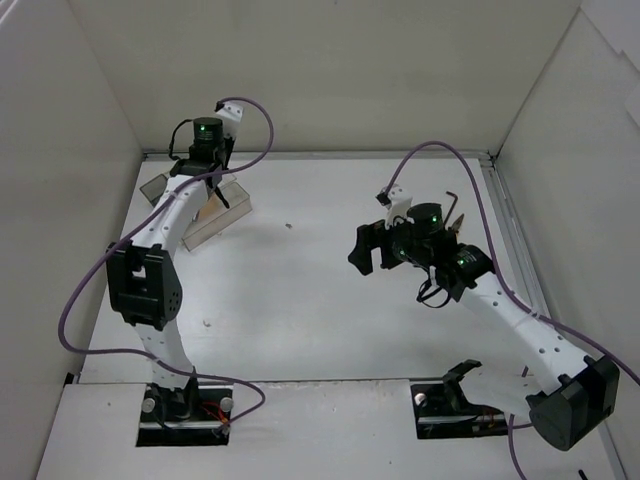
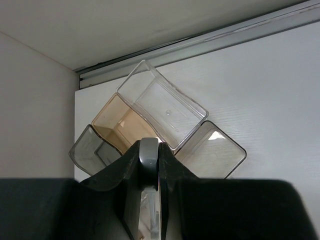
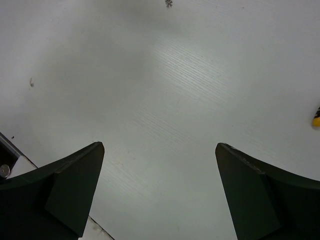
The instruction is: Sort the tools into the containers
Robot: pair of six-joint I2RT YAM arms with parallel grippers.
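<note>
bench (image 3: 165, 90): white, flat, faintly grained.
tray (image 2: 172, 90): clear plastic, boxy compartments, some tinted tan and grey; set at the far-left corner, beneath the left claw (image 2: 148, 150).
left claw: clenched on a slim silver wrench (image 2: 148, 162), held over the tray.
right claw (image 3: 160, 146): released, spread wide; a yellow tip of the pliers (image 3: 316, 120) is seen at its wrist view's right edge.
</note>
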